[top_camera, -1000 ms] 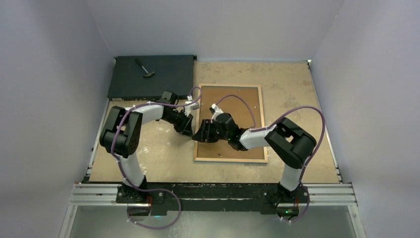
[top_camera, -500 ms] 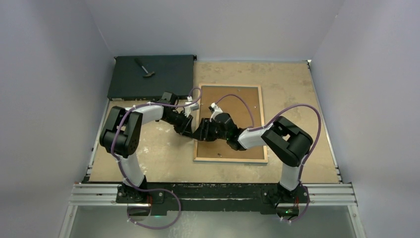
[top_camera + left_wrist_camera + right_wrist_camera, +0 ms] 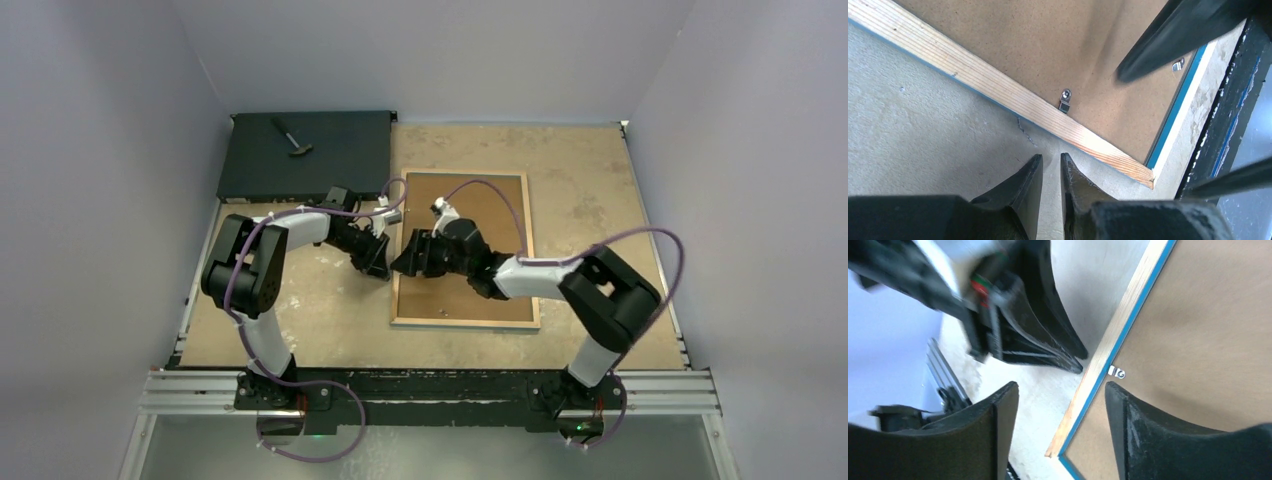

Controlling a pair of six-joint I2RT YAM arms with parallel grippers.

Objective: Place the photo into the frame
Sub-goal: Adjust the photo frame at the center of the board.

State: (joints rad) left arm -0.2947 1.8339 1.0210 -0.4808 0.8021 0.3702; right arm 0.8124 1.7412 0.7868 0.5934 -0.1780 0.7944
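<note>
**Frame back and clip, both grippers at the left rail.** The frame (image 3: 465, 322) lies back-up on the table (image 3: 310, 310). Its bare wood rail runs directly ahead of the left gripper (image 3: 1050, 159) and passes beneath the right gripper (image 3: 1060, 387). A brown backing panel (image 3: 1048, 40) fills the frame's opening. The photo appears in no view, and whether it lies under the panel cannot be told.

The left gripper's fingers are drawn almost together with only a thin slit between them. They hold nothing, and their tips sit low over the table just outside the rail. The right gripper's fingers stand wide apart and empty, one to each side of the rail, facing the left gripper across it.

A small metal turn-clip (image 3: 1065, 100) sits on the rail's inner edge just beyond the left fingertips, with its tab pointing over the panel.

Judged step: working the clips that hold the panel. The next move calls for placing a fingertip precisely on the clip and rotating it without shoving the light frame. The other gripper would likely steady the rail.
</note>
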